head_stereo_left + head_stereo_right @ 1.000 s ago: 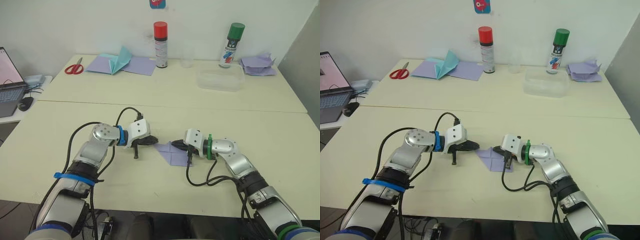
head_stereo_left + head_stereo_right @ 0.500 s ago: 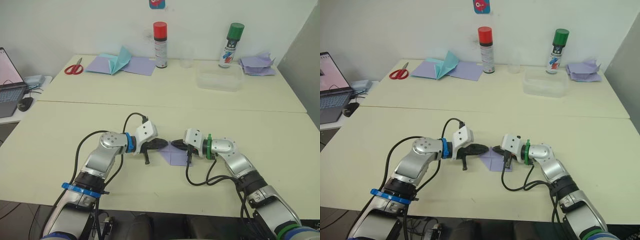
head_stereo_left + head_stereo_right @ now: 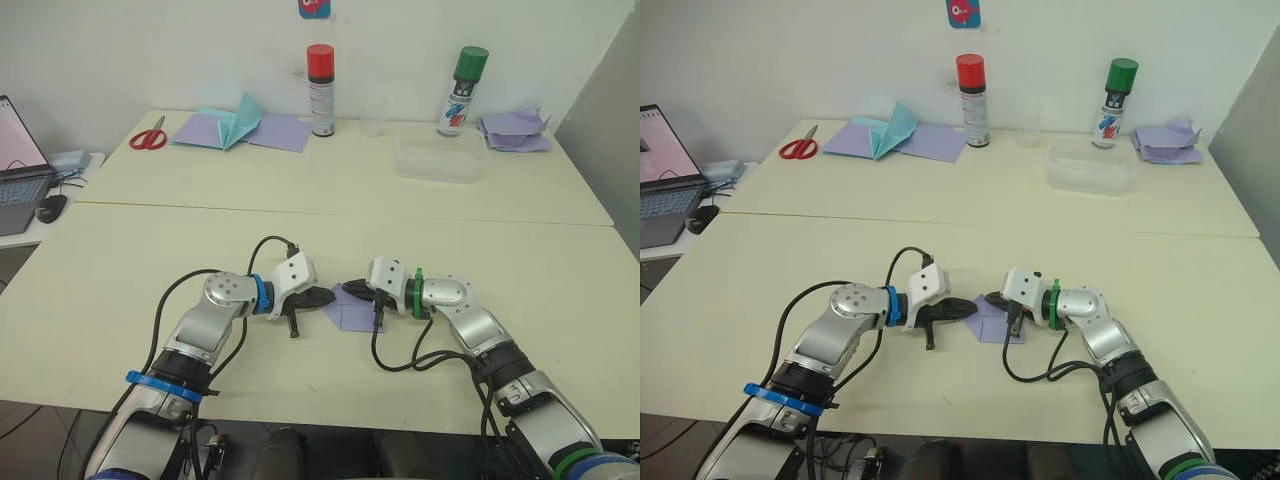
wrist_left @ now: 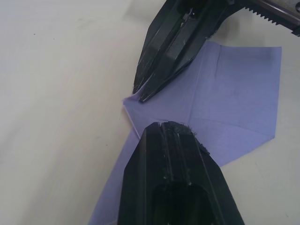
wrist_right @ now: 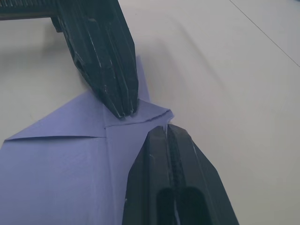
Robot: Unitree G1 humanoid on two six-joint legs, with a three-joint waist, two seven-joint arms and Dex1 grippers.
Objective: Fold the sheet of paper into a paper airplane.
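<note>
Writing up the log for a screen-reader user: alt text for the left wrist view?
Two closed black grippers meet tip to tip over the folded lavender sheet of paper on a cream table: the left gripper from below, the right gripper from above, both tips at the sheet's pointed corner.

The sheet of paper (image 3: 352, 310) is pale lavender and thin, lying flat on the near part of the cream table (image 3: 330, 220). It is partly folded: flaps are turned in along straight creases, so one end narrows to a point while the other end keeps a straight edge with square corners. The pointed end has a small upturned lip.
</note>
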